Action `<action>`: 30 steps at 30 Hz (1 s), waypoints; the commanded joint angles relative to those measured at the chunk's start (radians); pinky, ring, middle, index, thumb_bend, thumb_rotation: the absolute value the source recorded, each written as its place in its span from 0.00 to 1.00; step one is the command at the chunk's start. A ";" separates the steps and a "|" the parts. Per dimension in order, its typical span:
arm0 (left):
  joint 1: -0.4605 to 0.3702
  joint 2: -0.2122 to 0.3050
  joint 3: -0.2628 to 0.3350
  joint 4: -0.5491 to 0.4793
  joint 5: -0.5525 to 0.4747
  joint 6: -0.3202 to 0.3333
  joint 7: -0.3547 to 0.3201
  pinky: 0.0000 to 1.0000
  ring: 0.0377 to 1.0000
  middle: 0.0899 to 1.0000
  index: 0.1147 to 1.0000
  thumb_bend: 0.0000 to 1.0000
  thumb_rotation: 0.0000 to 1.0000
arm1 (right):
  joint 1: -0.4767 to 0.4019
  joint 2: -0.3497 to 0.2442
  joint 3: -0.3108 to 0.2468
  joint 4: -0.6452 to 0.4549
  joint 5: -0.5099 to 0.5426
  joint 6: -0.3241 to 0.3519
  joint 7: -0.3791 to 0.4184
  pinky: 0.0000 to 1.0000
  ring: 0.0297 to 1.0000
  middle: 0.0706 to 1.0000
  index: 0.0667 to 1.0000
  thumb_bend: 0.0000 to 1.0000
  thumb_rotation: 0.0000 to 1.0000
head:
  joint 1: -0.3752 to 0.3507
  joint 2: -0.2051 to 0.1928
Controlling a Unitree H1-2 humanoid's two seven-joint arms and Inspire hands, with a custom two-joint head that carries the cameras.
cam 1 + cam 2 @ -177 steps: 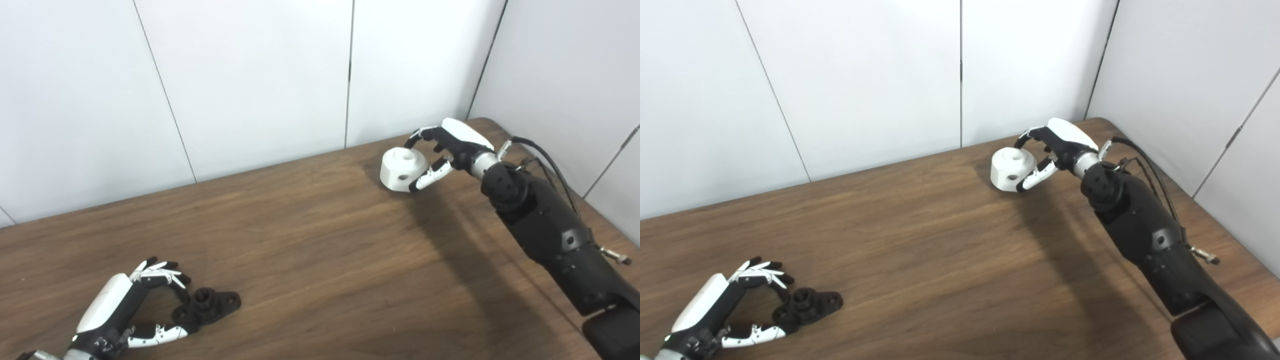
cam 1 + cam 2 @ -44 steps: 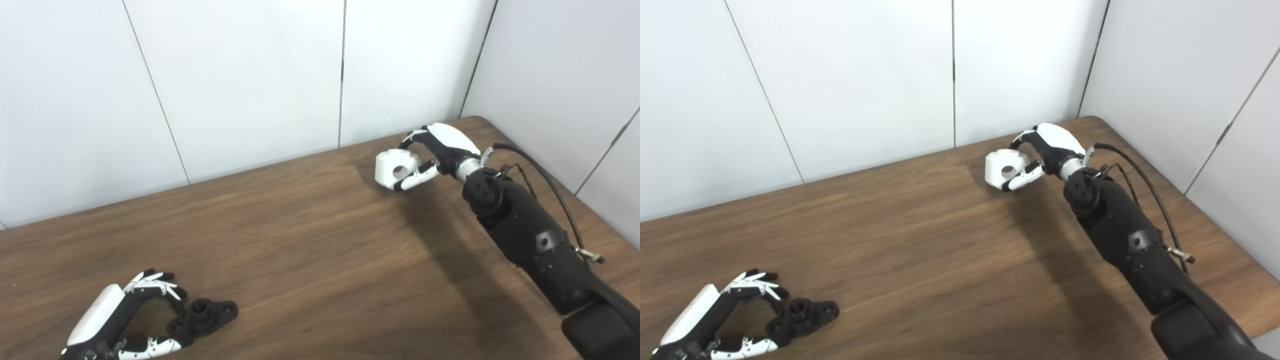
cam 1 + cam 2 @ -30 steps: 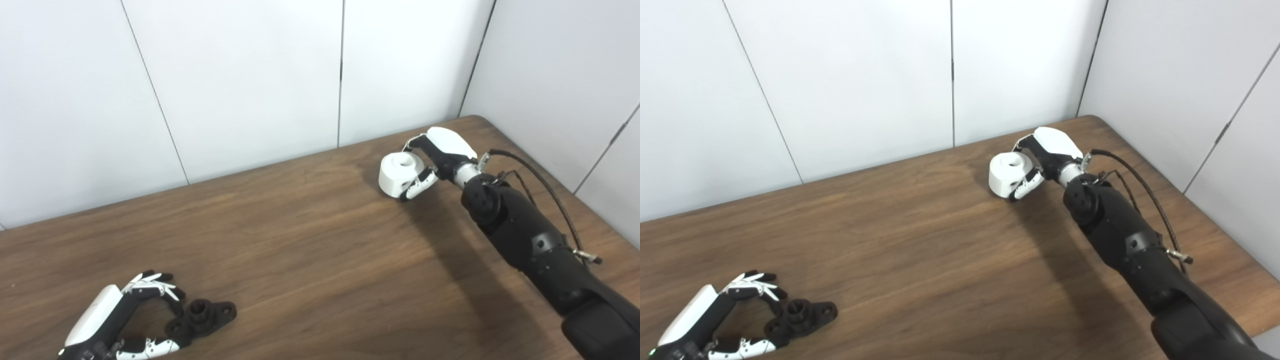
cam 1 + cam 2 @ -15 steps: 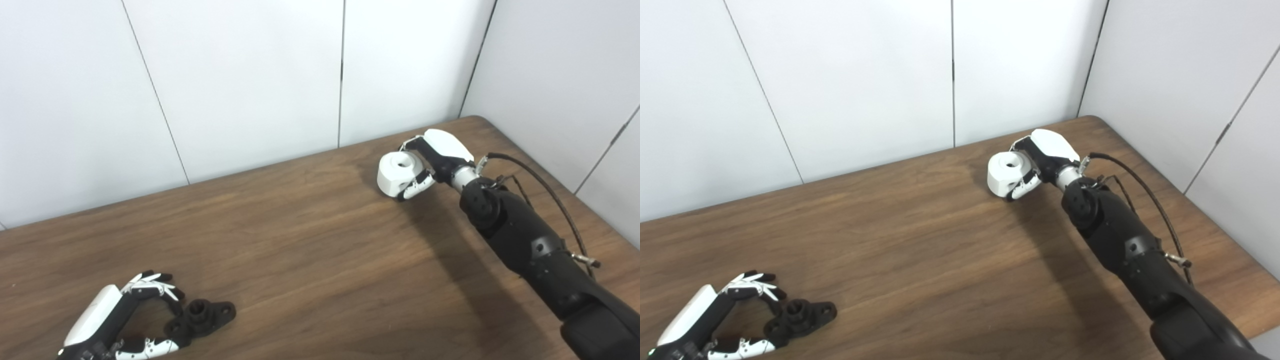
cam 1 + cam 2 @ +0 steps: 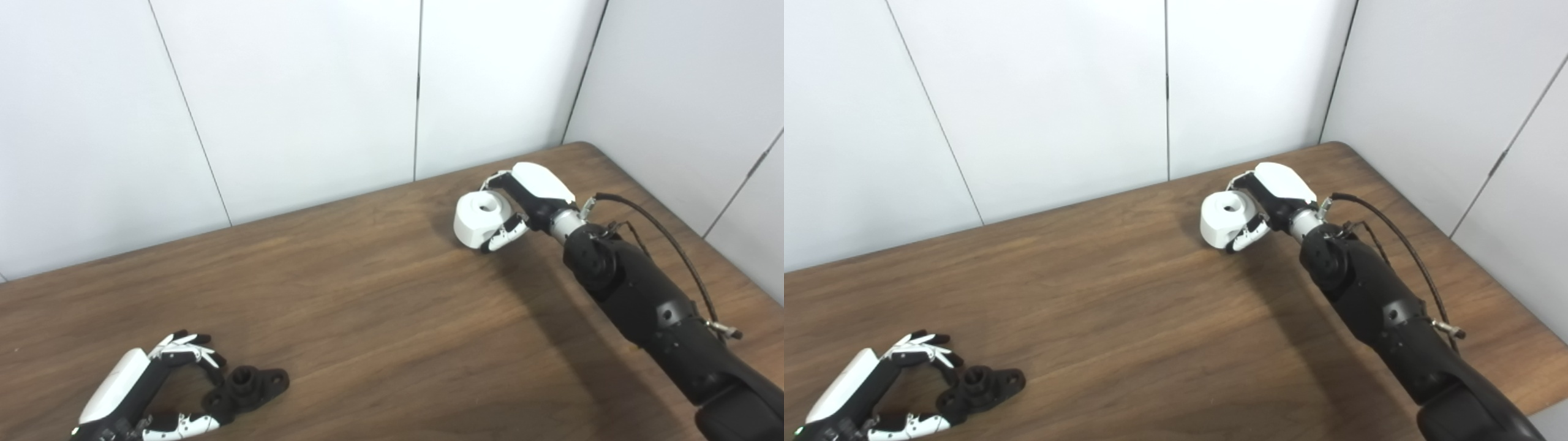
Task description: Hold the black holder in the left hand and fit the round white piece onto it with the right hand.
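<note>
Leftward since before: round white piece (image 5: 479, 217), bore upward.

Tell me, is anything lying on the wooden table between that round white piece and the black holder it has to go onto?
Nothing visible does. Only bare wooden table lies between the round white piece, held in the right hand, and the black holder in the left hand.

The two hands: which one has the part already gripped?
The right hand, closed around the round white piece. The left hand grips the black holder lying on the table.
</note>
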 commanded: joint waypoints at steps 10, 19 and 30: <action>-0.031 -0.017 -0.011 0.025 0.044 -0.005 0.037 0.97 0.87 0.65 0.42 0.52 0.04 | -0.031 0.015 -0.002 -0.269 0.036 0.012 0.132 0.79 0.89 0.72 0.44 0.52 0.15 | 0.049 0.005; -0.019 -0.039 -0.029 0.016 0.071 0.014 0.065 0.97 0.87 0.65 0.42 0.52 0.04 | -0.063 0.088 0.037 -0.391 0.038 0.006 0.199 0.77 0.90 0.72 0.44 0.52 0.16 | 0.139 0.017; -0.016 -0.074 -0.062 0.007 0.115 0.007 0.112 0.97 0.88 0.65 0.42 0.52 0.04 | -0.093 0.208 0.103 -0.516 0.044 0.013 0.292 0.74 0.89 0.72 0.44 0.52 0.15 | 0.276 0.050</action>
